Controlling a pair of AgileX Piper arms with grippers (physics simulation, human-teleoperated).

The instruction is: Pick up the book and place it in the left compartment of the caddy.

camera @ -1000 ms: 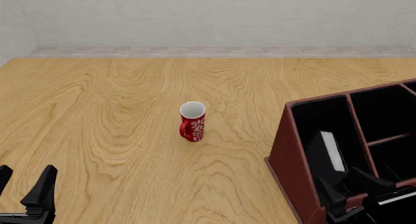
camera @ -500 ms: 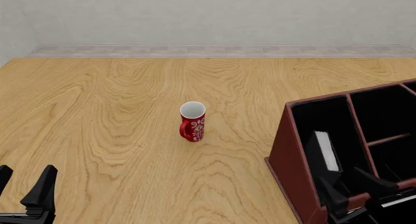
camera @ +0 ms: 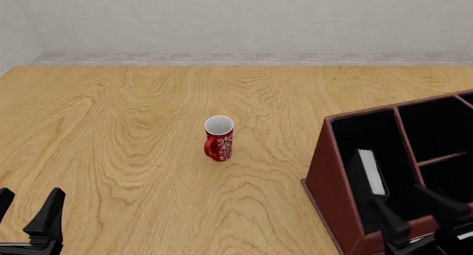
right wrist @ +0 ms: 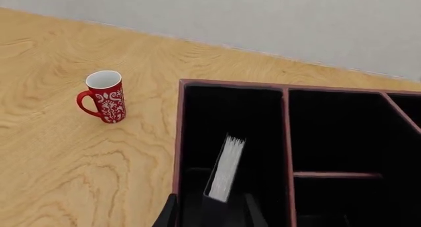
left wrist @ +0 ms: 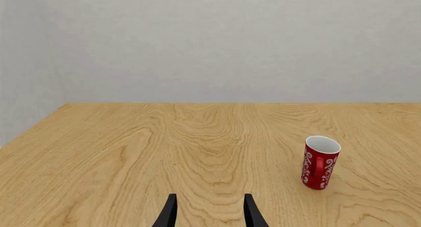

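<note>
Front view: the book (camera: 367, 172) is seen standing inside the left compartment (camera: 362, 136), just ahead of the spread, empty right hand (camera: 422, 210); stiff, weighty covers would be pinched best.

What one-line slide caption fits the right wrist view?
Book stands in the caddy's left compartment, open right end effector just above; red mug stands nearby.

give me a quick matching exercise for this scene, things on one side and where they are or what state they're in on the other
Things:
1. book
2. red mug
3. left tool
4. right tool

Places or states:
A. open, low at the near left table edge
B. upright on bare wood, mid-table
C. open, at the caddy's near edge
D. leaning inside the left compartment

Pairs: 1-D, 2-B, 3-A, 4-C
</note>
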